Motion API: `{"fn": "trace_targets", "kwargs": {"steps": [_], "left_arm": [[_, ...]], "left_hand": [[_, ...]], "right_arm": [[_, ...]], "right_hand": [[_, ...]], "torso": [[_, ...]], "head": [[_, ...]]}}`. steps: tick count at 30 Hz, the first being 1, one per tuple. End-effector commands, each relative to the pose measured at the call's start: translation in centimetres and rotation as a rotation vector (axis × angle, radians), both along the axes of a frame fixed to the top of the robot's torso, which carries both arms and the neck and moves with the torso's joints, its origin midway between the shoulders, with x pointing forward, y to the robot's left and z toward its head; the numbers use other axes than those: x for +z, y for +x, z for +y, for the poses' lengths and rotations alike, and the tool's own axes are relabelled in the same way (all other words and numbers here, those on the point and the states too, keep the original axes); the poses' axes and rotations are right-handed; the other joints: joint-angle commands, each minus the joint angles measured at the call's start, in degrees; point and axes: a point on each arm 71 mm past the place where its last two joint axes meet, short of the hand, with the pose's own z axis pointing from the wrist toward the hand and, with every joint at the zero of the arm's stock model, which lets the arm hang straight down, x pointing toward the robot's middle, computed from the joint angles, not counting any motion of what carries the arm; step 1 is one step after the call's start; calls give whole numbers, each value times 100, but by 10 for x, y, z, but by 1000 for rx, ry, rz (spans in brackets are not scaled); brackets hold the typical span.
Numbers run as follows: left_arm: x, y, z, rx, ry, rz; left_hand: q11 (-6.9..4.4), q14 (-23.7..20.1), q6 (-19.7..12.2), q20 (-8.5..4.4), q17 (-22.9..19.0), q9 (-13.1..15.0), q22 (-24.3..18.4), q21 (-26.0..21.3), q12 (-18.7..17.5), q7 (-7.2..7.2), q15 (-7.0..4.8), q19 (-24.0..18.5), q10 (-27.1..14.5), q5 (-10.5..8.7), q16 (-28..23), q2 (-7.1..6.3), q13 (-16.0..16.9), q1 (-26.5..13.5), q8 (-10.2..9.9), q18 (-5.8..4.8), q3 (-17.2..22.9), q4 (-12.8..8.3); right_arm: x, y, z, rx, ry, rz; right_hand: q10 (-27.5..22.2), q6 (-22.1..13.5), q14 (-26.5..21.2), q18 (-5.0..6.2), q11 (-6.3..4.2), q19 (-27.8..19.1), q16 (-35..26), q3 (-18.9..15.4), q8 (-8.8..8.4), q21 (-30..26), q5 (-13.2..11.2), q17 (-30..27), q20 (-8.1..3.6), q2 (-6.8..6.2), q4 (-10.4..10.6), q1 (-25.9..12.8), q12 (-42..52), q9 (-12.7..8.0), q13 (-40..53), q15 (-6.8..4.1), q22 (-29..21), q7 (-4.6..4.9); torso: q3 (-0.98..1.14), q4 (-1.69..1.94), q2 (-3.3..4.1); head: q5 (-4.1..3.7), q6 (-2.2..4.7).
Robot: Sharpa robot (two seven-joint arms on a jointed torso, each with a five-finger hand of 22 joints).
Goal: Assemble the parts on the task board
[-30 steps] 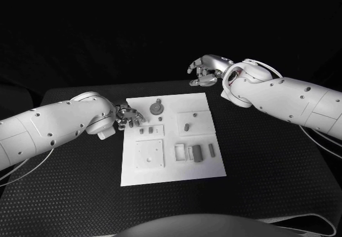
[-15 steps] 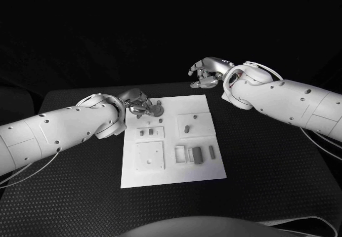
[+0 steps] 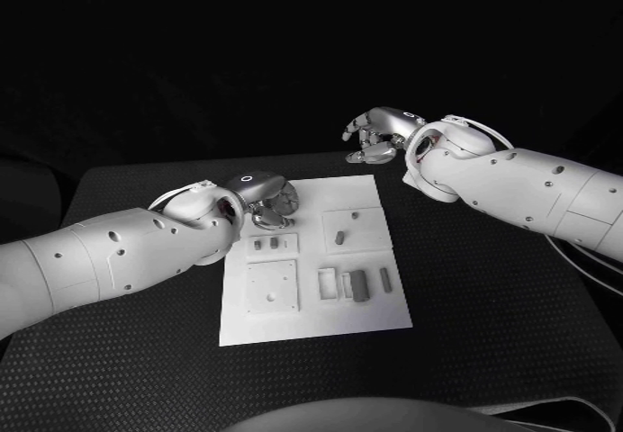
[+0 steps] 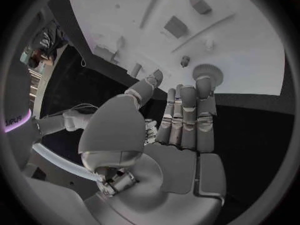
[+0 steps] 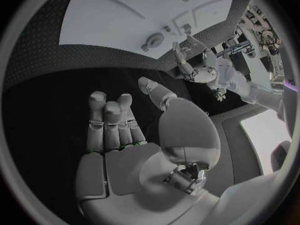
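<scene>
**A:** So where's the round gear-looking part right now? It sits at the far end of the task board, and the left robot hand is right over it, fingers reaching down beside it. I can't tell if it's actually grasping the part or just hovering.

**B:** Looks like the pick-up step to me. Next move needs a clean pinch on that part before lifting. Nearer than the gear, the board's recesses hold small pegs and blocks.

**A:** And the right robot hand?

**B:** Beyond the board's far edge, above the table, fingers curled, holding nothing.
</scene>
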Motion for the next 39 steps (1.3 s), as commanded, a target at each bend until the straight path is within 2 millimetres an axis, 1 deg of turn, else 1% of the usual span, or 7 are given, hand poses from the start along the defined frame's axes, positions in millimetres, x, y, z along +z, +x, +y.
{"fn": "trace_targets", "kwargs": {"steps": [1,6,10,20,27,33,39], "left_arm": [[2,-3,-10,-95,60,-132],[-6,-2,-15,-96,75,-131],[-12,2,-15,-85,103,-118],[-20,6,-12,-64,118,-118],[-24,9,-9,-51,115,-119],[-25,10,-7,-39,108,-124],[-26,12,-9,-38,120,-111]], "left_hand": [[-29,19,162,-8,4,-22,64,56,-54,5,-24,16,141,17,78,-21,11,153,13,405,1,1],[-27,13,457,-24,-11,-32,135,104,-173,70,-25,26,164,38,166,-37,18,247,107,397,77,-1],[-32,40,522,-30,-13,-48,173,142,-211,89,-30,63,209,38,227,-2,29,239,107,408,95,3],[-16,62,524,-25,-20,-92,227,187,-309,118,-17,102,224,51,314,46,32,234,57,438,130,1],[-5,60,434,-12,-30,-139,256,204,-361,105,-6,112,225,47,356,41,39,191,-20,450,143,7],[-7,76,255,-11,-40,-219,297,236,-410,50,-8,144,247,48,426,25,63,215,-139,477,177,3],[6,71,219,-3,-51,-244,315,243,-459,38,4,146,205,35,451,16,67,203,-167,483,183,8]], "right_arm": [[0,0,2,10,-2,1],[0,0,3,13,-2,1],[0,-1,4,14,-2,1],[0,-2,4,17,0,0],[1,-3,6,22,2,-1],[1,-3,6,23,2,-1],[1,-3,7,23,2,-1]], "right_hand": [[-8,-73,-11,135,18,-15,-1,-21,30,-37,3,-10,-35,35,1,-1,26,-8,-6,30,42,174],[-8,-73,-12,135,18,-15,-1,-21,31,-37,3,-10,-35,35,1,-2,26,-8,-7,30,42,174],[-8,-74,-11,135,18,-15,-1,-22,31,-37,2,-10,-35,35,1,-3,26,-9,-7,30,43,174],[-8,-73,-11,135,18,-14,0,-23,33,-37,2,-10,-35,36,1,-4,27,-10,-8,30,43,174],[-8,-73,-11,135,18,-13,0,-24,33,-37,2,-11,-35,36,1,-5,28,-11,-8,30,43,174],[-8,-73,-11,135,17,-13,0,-24,34,-37,2,-11,-35,37,0,-4,28,-12,-9,30,43,174],[-8,-73,-11,135,17,-13,0,-24,35,-37,2,-11,-35,37,0,-4,29,-13,-9,30,44,174]], "torso": [[-3,4,0],[-5,2,-1],[2,3,-2],[2,10,-2],[3,-5,1],[0,8,-2],[2,21,-5]], "head": [[-2,6],[-10,6],[-15,-1],[-53,-14],[-66,-26],[-104,-38],[-122,-59]]}}
